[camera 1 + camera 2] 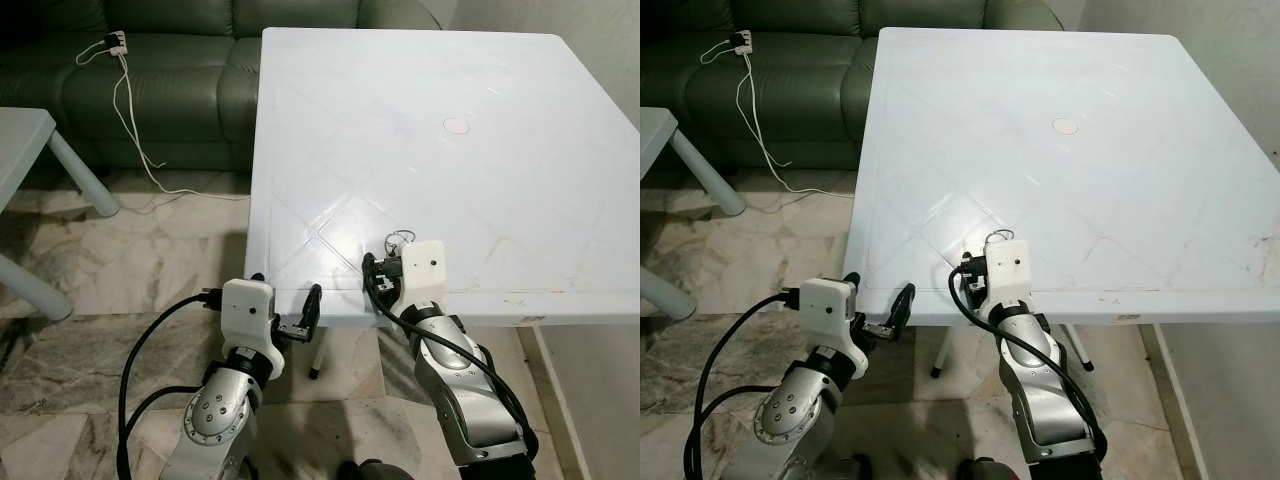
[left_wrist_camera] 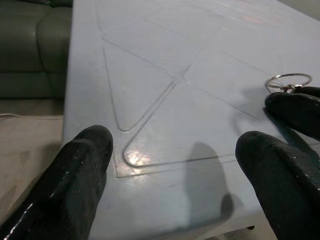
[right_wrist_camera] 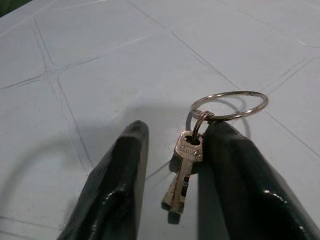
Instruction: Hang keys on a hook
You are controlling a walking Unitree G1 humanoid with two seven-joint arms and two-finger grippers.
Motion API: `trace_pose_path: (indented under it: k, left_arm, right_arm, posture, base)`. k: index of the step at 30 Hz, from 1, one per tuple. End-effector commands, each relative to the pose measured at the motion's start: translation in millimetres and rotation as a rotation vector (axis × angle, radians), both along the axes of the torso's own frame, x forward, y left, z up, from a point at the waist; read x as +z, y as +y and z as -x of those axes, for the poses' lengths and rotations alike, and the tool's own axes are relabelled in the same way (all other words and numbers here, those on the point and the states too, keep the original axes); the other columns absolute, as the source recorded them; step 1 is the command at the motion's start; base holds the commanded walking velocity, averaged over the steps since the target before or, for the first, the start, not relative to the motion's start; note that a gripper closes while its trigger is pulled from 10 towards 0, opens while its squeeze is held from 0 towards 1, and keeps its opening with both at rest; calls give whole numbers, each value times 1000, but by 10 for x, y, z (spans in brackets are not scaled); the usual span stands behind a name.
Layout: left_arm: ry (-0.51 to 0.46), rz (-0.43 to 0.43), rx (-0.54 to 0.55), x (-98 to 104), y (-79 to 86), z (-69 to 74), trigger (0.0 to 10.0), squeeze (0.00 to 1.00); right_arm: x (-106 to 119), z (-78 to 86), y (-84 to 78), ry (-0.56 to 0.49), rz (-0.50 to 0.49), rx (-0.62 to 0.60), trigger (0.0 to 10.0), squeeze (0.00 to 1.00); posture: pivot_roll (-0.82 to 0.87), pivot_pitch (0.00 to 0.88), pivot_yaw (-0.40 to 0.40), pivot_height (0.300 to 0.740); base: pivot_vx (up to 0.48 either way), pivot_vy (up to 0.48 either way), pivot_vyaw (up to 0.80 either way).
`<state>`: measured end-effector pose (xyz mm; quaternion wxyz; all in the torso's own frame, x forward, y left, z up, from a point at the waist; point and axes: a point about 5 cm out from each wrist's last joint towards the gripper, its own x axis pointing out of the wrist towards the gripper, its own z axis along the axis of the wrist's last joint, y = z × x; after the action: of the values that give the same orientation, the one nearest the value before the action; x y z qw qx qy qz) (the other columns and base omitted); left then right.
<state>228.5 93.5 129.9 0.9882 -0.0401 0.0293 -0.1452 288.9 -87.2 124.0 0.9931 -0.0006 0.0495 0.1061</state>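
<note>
The jaws of the right gripper [image 3: 172, 175] are seen spread apart, and the keys [image 3: 184, 172] are caught lying flat between them on the white table [image 1: 480, 150]. One finger [image 3: 240, 175] is touched by the key head, while a gap is left to the other finger. A wire ring [image 3: 230, 106] is threaded through the keys and is laid on the table just past the fingertips. From the head cameras, that ring is spotted just ahead of the right wrist's white housing, close to the table's near edge.

Over to the left gripper [image 2: 175, 165]: its jaws are also held wide apart, nothing between them, poised at the near edge of the table by its left corner. The ring is picked up again in the left wrist view, with a black finger of the right gripper beside it.

Further out, a dark green sofa [image 1: 150, 60] is set behind the table, with a white cable [image 1: 130, 120] draped over its seat and trailed down to the marble floor [image 1: 120, 270]. A second pale table [image 1: 20, 140] is glimpsed on the left.
</note>
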Motion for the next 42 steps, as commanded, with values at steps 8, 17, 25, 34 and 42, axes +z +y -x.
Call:
trace_pose_path:
  k: [8, 17, 25, 34, 42]
  left_arm:
    - [12, 0, 13, -8, -11, 12, 10000, 0]
    - [11, 0, 20, -2, -2, -5, 10000, 0]
    - [8, 3, 30, 6, -4, -16, 10000, 0]
    - [5, 2, 40, 16, 12, -12, 10000, 0]
    - [6, 3, 48, 13, 11, -9, 10000, 0]
  right_arm:
    - [-13, -62, -44, 39, -51, -88, 10000, 1000]
    - [8, -99, 45, 47, -39, -82, 10000, 0]
    - [29, -151, 158, 52, -36, -100, 10000, 0]
    - [9, -167, 197, 56, -3, -134, 0, 0]
    - [-32, -206, 194, 65, 38, -170, 0, 0]
  posture:
    - [72, 195, -89, 740]
    - [77, 193, -92, 740]
    - [84, 188, -97, 740]
    - [98, 180, -103, 740]
    - [107, 173, -105, 740]
  base:
    - [0, 0, 0]
    - [0, 0, 0]
    - [0, 0, 0]
    - [0, 0, 0]
    - [0, 0, 0]
